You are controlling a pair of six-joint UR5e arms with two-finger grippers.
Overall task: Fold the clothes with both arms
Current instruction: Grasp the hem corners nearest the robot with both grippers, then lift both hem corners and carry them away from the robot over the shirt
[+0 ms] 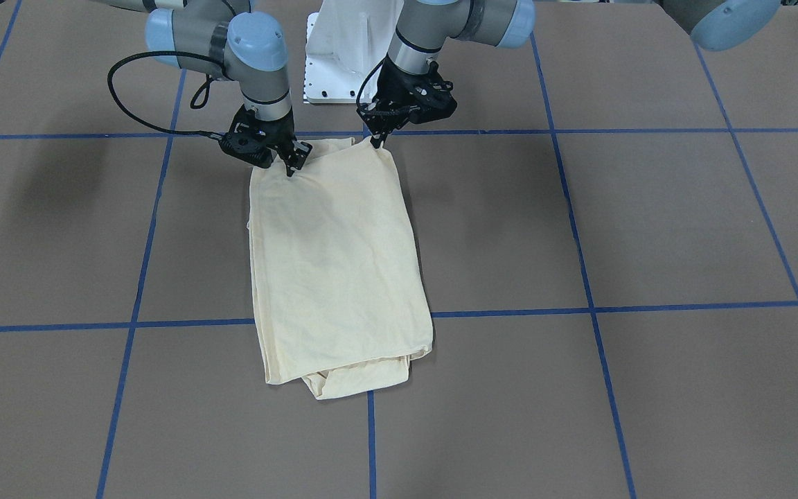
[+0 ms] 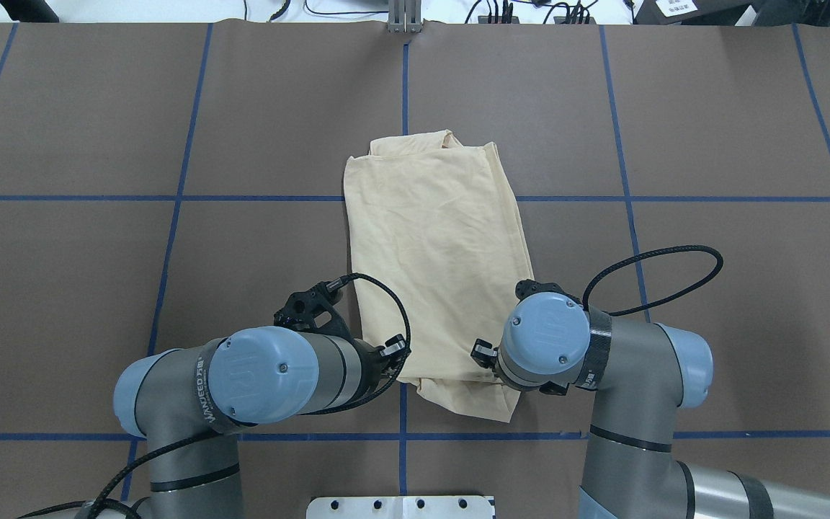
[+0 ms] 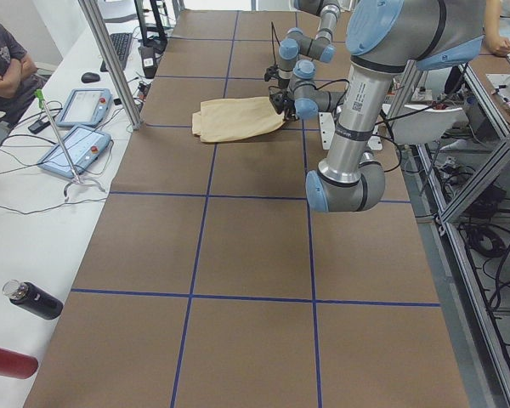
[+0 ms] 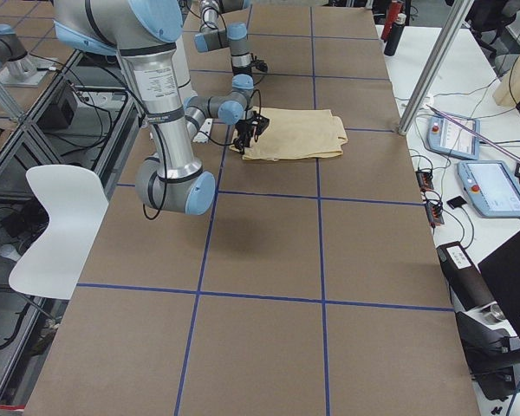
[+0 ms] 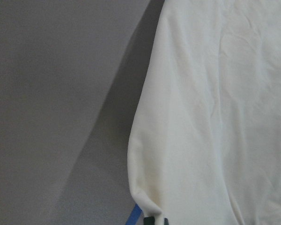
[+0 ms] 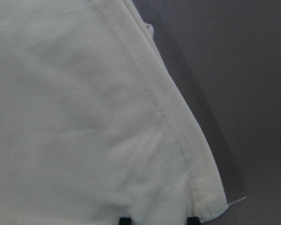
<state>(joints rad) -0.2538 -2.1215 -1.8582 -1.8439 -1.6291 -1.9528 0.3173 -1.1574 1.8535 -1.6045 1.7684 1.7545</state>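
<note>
While the cream shirt (image 1: 340, 263), folded into a long strip, lies on the brown table (image 1: 648, 229) over crossed blue tape lines (image 1: 510, 312), the left gripper (image 1: 376, 142) stands clamped on one corner of its end nearest the robot base (image 1: 343, 48) and the right gripper is closing on the other.

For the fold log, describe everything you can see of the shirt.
The shirt is pale cream-yellow, thin, softly wrinkled cloth, folded into a long narrow stack, plain side up; no print or tag shows. It lies on the brown table, running away from the robot across a blue tape line. Inner folded layers poke out at the far end. A stitched hem edges one near corner. The left gripper pinches a near corner and the right gripper is closing on the other.
</note>
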